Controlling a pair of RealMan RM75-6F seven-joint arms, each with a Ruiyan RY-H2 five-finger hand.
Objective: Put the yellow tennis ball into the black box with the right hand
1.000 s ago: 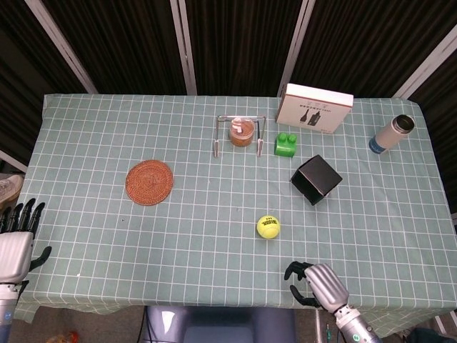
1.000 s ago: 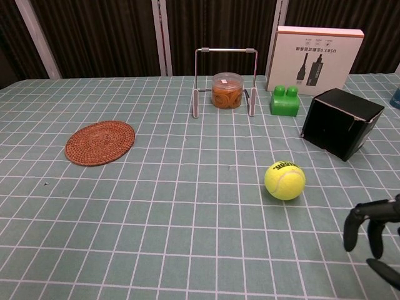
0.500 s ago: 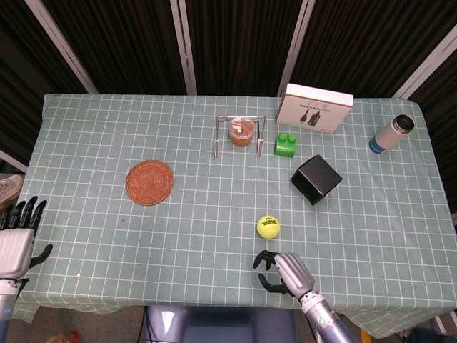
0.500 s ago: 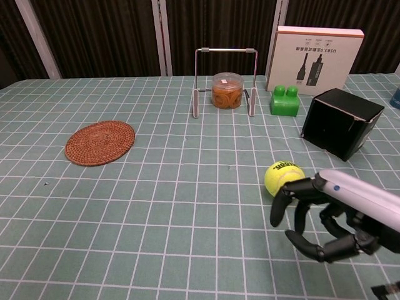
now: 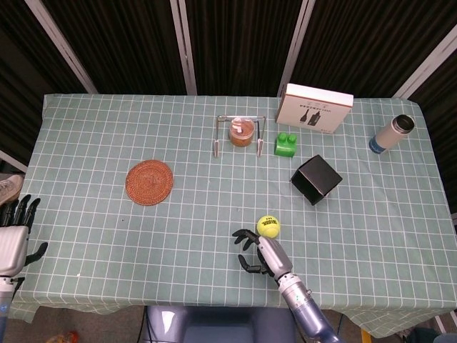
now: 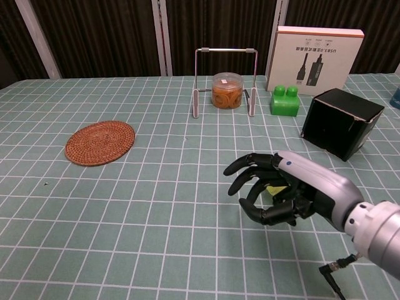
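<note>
Both hands hold nothing: our left hand waits off the table's near left corner, while our right hand, fingers spread and curved, sits just at seven o'clock of the yellow tennis ball, not yet closed on it. We judge this the reach; next we need to wrap the ball, then carry it toward one o'clock to the black box. Dark lettering on the ball is unreadable.

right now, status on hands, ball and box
Right hand open beside the tennis ball, no grip yet. Left hand open at the table's near-left edge. Black box on its side, beyond the ball. Nothing between ball and box.
</note>
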